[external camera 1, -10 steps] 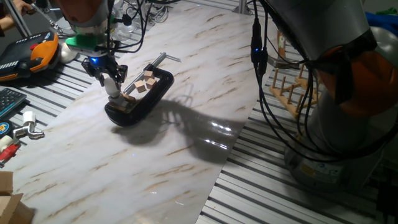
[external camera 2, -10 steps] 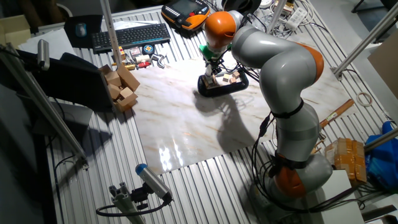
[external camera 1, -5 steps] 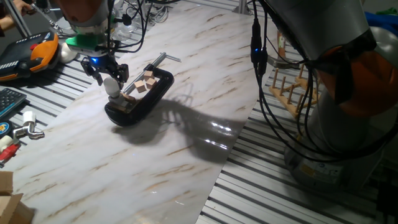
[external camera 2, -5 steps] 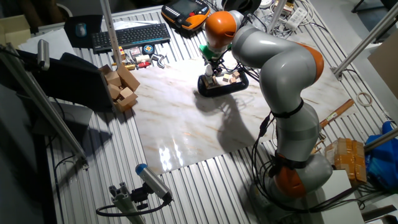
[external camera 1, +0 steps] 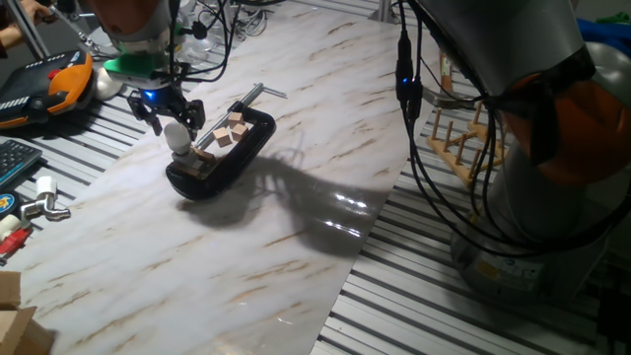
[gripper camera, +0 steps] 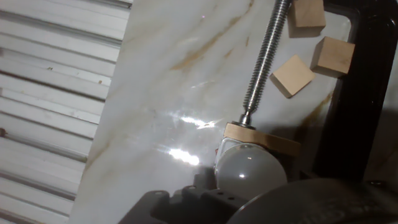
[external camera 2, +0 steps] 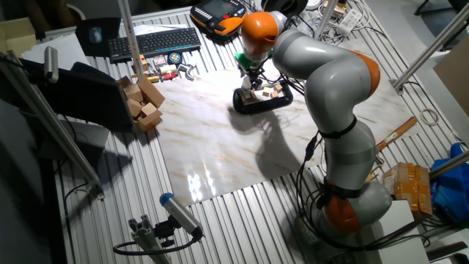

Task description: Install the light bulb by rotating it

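The KUKA arm (external camera 2: 330, 81) reaches across the marble board (external camera 1: 296, 217) and ends over the near end of the black clamp (external camera 1: 237, 158), the end farthest from the clamp's screw handle. A second ago the gripper (external camera 1: 168, 110) sat at that end of the clamp, its fingers close in around the light bulb (external camera 1: 177, 135). Now it still stands above the same spot. Its fingers are spread to either side of the globe and appear clear of the glass. The change was already made half a second ago, and the pose has barely moved since.

The bulb stays where it was, upright at the near end of the clamp, with its white globe on top. In the hand view the bulb (gripper camera: 249, 171) lies just below a thin wooden pad (gripper camera: 261, 137) at the tip of the clamp's threaded screw (gripper camera: 264, 56). Whether it touches the pad cannot be told, and its grey base is hidden. The small wooden blocks (external camera 1: 233, 126) lie inside the clamp's frame, further toward the screw handle, untouched.

This reads as a release after one twist. The bulb stands by itself, so it is probably seated at least partly. Either the wrist is being reset for another turn, or the screwing is finished; the pictures do not settle which.
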Controlling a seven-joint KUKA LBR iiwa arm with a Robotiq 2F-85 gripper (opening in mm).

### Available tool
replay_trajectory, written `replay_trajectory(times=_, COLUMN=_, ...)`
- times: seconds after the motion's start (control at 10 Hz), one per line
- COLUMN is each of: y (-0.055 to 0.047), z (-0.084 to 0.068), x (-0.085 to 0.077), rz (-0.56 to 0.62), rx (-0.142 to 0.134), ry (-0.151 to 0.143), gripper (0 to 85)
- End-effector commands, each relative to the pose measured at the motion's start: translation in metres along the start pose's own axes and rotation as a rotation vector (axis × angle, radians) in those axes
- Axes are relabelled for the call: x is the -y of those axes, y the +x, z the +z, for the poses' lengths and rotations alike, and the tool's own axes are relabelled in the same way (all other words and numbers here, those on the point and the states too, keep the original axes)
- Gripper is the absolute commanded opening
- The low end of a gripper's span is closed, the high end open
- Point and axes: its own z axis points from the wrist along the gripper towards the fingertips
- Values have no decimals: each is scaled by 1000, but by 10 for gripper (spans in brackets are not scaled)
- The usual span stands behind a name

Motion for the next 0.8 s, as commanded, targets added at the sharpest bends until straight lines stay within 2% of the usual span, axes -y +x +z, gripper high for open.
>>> replay_trajectory(times=0.0, y=0, z=0, x=0, rz=-103, rx=-8, ry=1, gripper=680)
replay_trajectory(times=0.2, y=0, z=-1, x=0, rz=-302, rx=-8, ry=6, gripper=680)
replay_trajectory(times=0.6, y=0, z=-3, x=0, rz=-570, rx=1, ry=9, gripper=680)
replay_trajectory(times=0.7, y=0, z=-3, x=0, rz=-649, rx=7, ry=2, gripper=680)
